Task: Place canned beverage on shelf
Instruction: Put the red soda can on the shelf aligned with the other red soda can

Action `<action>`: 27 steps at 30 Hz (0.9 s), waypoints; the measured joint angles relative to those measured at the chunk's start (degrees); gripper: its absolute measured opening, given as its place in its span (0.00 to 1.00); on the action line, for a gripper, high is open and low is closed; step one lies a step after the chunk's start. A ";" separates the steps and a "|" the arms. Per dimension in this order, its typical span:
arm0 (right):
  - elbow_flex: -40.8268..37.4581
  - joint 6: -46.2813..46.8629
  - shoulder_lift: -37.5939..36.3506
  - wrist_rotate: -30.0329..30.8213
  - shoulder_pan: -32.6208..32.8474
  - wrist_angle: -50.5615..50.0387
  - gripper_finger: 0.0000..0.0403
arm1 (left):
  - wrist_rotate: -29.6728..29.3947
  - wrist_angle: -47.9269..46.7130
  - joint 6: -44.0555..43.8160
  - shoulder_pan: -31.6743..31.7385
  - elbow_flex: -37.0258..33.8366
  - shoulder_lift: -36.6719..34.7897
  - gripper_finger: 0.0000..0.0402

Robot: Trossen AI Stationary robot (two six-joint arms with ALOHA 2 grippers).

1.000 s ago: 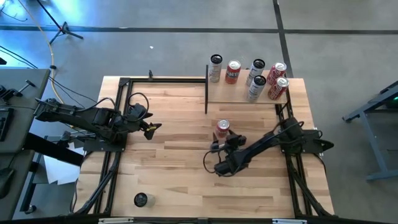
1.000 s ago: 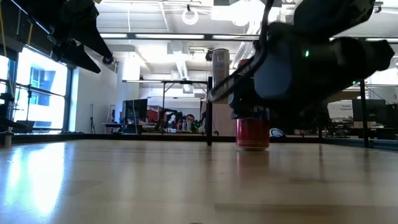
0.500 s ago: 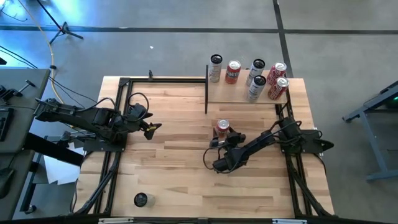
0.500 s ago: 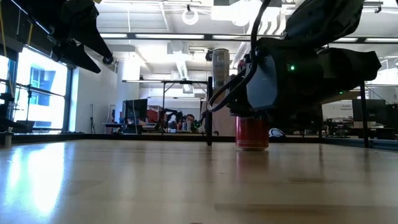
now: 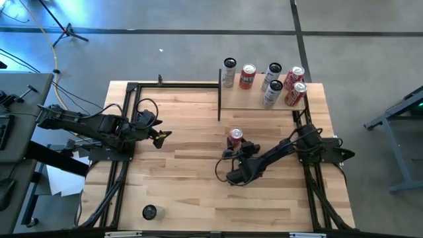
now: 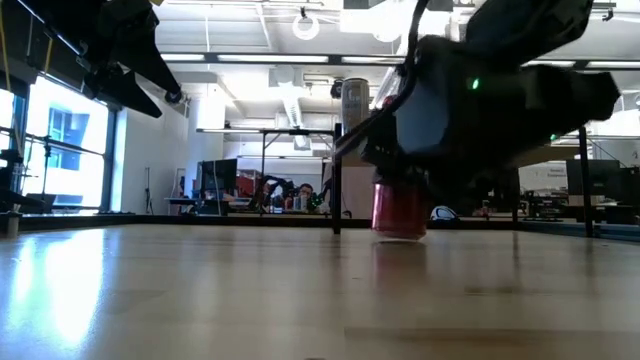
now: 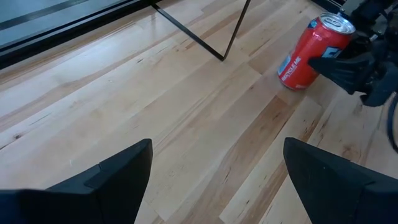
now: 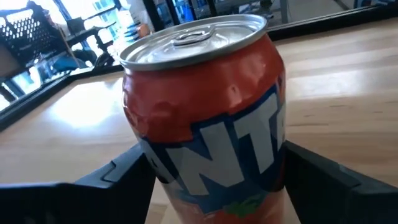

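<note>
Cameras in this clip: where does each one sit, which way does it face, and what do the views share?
High view: overhead, straight down; both arms, shelf, right gripper at the red can.
Low view: tabletop height, level toward the room; can tilted under the right arm.
Left wrist view: past the open left gripper across the table.
Right wrist view: fingers flank the can.
All four show that can.

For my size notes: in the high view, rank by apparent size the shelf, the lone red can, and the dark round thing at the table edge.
1. shelf
2. red can
3. dark round thing, nearly the can's size, so that ranking is unsure.
</note>
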 joint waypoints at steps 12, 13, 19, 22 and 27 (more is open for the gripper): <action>4.88 -20.71 -14.06 -2.14 -0.16 -8.40 0.70 | -0.01 0.00 0.00 -0.01 0.00 0.00 0.84; 5.59 -22.29 -15.46 -2.15 -0.62 -9.92 0.70 | -0.01 -0.02 0.00 -0.01 0.00 -0.02 0.84; 7.24 -22.89 -21.87 -1.46 -5.04 -14.99 0.70 | 0.00 -0.02 0.00 -0.02 -0.02 0.00 0.84; 7.15 -21.78 -22.55 -0.23 -7.80 -15.99 0.70 | 0.00 -0.02 0.00 -0.02 0.00 0.00 0.84; 7.10 -21.70 -22.55 2.10 -11.26 -15.62 0.70 | 0.00 0.00 0.00 0.00 -0.02 0.00 0.84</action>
